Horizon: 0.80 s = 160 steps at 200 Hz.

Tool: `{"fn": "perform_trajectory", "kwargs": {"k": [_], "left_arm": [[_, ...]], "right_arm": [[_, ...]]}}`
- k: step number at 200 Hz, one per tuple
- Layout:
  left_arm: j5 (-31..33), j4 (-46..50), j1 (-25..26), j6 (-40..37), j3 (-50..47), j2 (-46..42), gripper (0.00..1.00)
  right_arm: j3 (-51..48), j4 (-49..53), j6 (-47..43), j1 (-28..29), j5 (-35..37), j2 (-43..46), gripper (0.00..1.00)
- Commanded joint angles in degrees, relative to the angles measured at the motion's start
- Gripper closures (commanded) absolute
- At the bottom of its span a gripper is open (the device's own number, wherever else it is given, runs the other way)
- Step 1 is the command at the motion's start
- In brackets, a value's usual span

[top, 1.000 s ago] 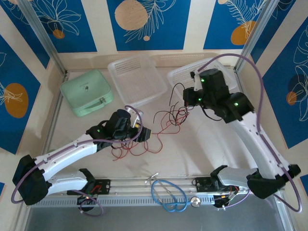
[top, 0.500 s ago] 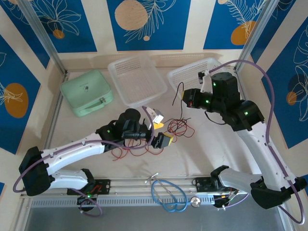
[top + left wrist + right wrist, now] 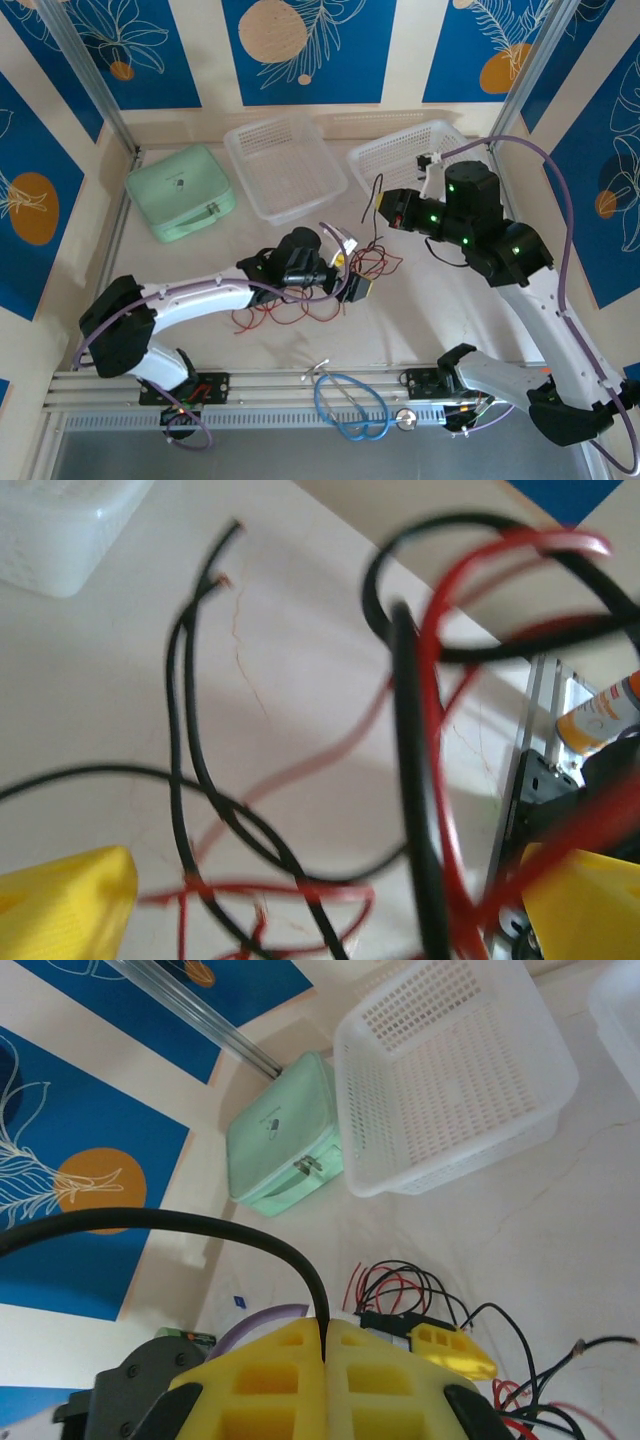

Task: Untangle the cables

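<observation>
Pale table (image 3: 420,320), two arms reaching toward its middle. Two white baskets at the back: left basket (image 3: 285,165), right basket (image 3: 400,150). Green case (image 3: 180,192) sits back left. Left gripper (image 3: 350,272) is low over the tangle, its yellow fingers (image 3: 60,900) wide apart with red and black strands running between them. Right gripper (image 3: 325,1340) is raised near the right basket, fingers pressed together on a black cable (image 3: 200,1222) that hangs down toward the tangle. The cables (image 3: 290,310) lie mid-table in loose red and black loops. Blue loop (image 3: 350,405) rests at the near edge.
</observation>
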State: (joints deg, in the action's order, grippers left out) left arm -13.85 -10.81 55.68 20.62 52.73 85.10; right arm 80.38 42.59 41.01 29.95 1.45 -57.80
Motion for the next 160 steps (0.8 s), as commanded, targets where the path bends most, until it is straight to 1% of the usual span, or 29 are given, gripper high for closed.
{"fn": "perform_trajectory", "kwargs": {"k": [1,8,19,27,45,57,74,104,128,160], "left_arm": [[2.07,-9.21,0.13,1.97,2.0,0.57,0.12],[2.72,-10.55,0.13,2.45,1.5,0.68,0.24],[4.14,-11.97,0.15,3.3,0.54,0.55,0.48],[5.0,-12.39,0.13,3.67,-0.33,0.27,0.6],[6.62,-11.47,0.16,3.81,-2.52,-1.04,0.8],[8.11,-9.71,0.14,3.73,-4.41,-2.36,0.89],[10.77,-7.31,0.04,3.94,-8.02,-4.77,0.91],[15.02,-3.25,-0.05,4.34,-14.75,-9.93,0.91],[18.64,1.11,-0.01,4.25,-18.09,-14.43,0.89],[24.2,6.13,-0.02,4.53,-21.41,-19.59,0.88]], "right_arm": [[-1.47,-1.81,1.74,0.63,-0.18,2.26,1.0],[-1.85,-1.81,2.0,0.59,0.1,2.76,1.0],[-2.18,-1.61,1.99,0.65,0.57,3.53,1.0],[-2.03,-1.09,1.91,0.63,1.26,3.97,1.0],[-1.31,0.24,1.37,0.54,3.56,5.07,1.0],[-0.67,1.21,0.76,0.37,5.99,5.9,1.0],[0.46,2.44,-0.28,-0.26,10.33,6.96,1.0],[2.03,3.14,-1.72,-3.01,15.49,7.56,1.0],[2.0,1.76,-1.65,-5.84,16.38,7.48,1.0],[2.62,-0.9,-0.7,-9.31,15.18,7.04,1.0]]}}
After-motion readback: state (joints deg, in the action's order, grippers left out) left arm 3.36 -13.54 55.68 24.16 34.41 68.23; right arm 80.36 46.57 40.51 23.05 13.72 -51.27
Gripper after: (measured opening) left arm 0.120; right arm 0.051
